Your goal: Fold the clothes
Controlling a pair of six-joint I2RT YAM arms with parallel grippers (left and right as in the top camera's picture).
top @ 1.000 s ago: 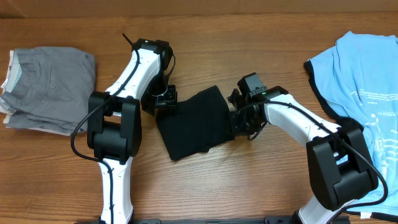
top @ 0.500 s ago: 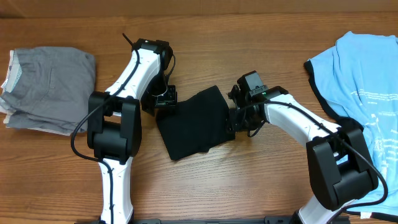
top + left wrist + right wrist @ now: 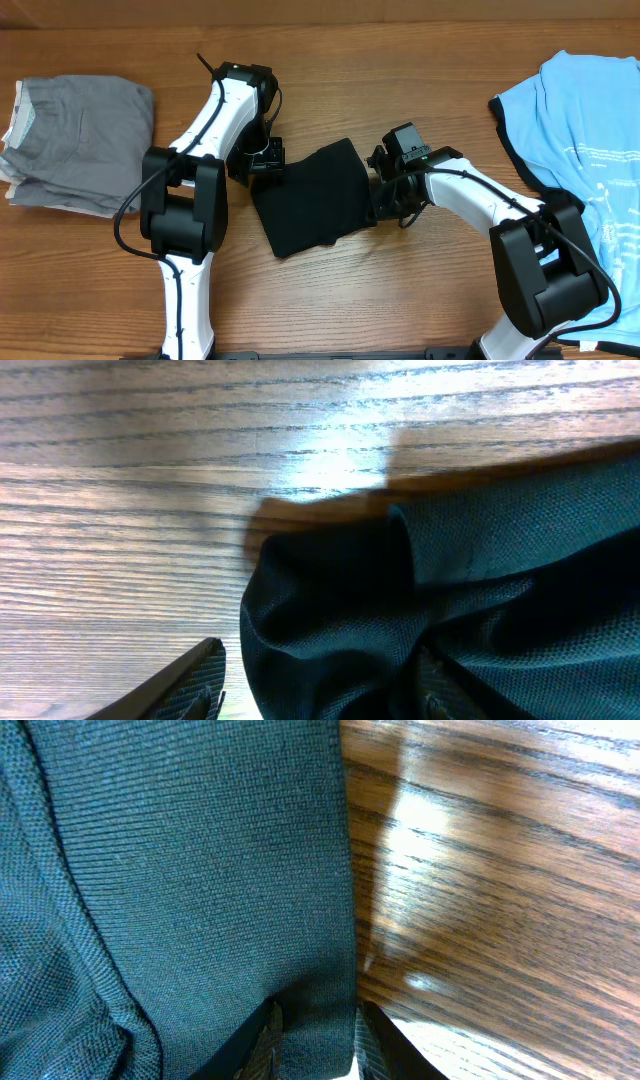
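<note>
Overhead, you have a folded black tee lying flat in the middle of the counter, between the two arms. The left jaws sit at its left edge, the right jaws at its right edge. A light blue tee is spread at the far right, and a folded grey pile lies far left.

From the left wrist, one finger shows on each side of a bunched black corner; you cannot tell whether those jaws grip.

From the right wrist, both fingertips stand close together, closing on the tee's edge.
</note>
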